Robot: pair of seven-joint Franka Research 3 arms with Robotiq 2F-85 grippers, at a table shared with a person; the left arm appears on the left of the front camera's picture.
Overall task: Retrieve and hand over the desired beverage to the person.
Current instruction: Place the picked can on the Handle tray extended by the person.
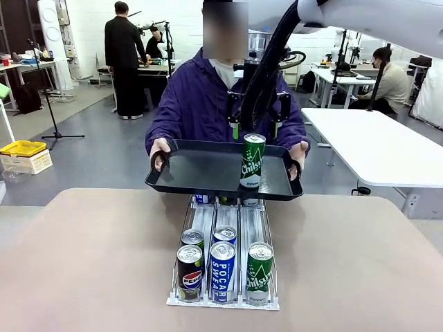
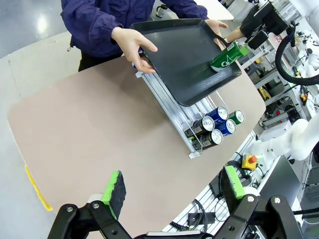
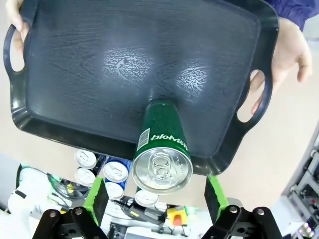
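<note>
Rack (image 1: 221,301) of drink cans (image 1: 223,271) sits closest, on the tan table (image 1: 83,270). Just past it the person (image 1: 194,97) holds a black tray (image 1: 201,169) by both handles. The green can (image 1: 252,160) stands upright on the tray's right half. The right claw (image 1: 255,131) hangs right over that can, spread wide, pads clear of it. The left claw (image 2: 173,185) is wide too, nothing in it, above bare table.

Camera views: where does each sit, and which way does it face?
Front: robot's side, faces across the table at the person holding the black tray; right arm shows.
Left wrist: high above the table, looks down past the open left gripper.
Right wrist: above the tray, looks down past the open right gripper onto the green can.
Shared: all three show tray and can.
</note>
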